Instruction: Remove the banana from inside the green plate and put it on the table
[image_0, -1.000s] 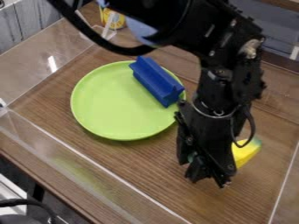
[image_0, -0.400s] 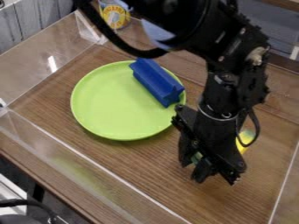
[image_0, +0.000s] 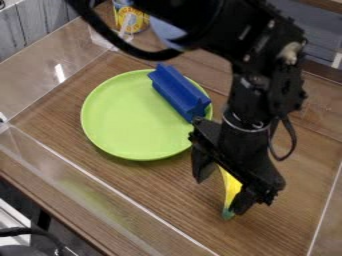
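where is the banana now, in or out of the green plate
Out: the banana lies on the wooden tabletop, beneath the gripper, with bare wood between it and the green plate.

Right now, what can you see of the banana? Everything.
The banana is small, slim and yellow with a green tip, smooth and toy-like. It sits on the brown wooden table, outside the green plate, tip toward the near side. The open gripper is over it and hides part; whether the fingers touch it, I can't tell.
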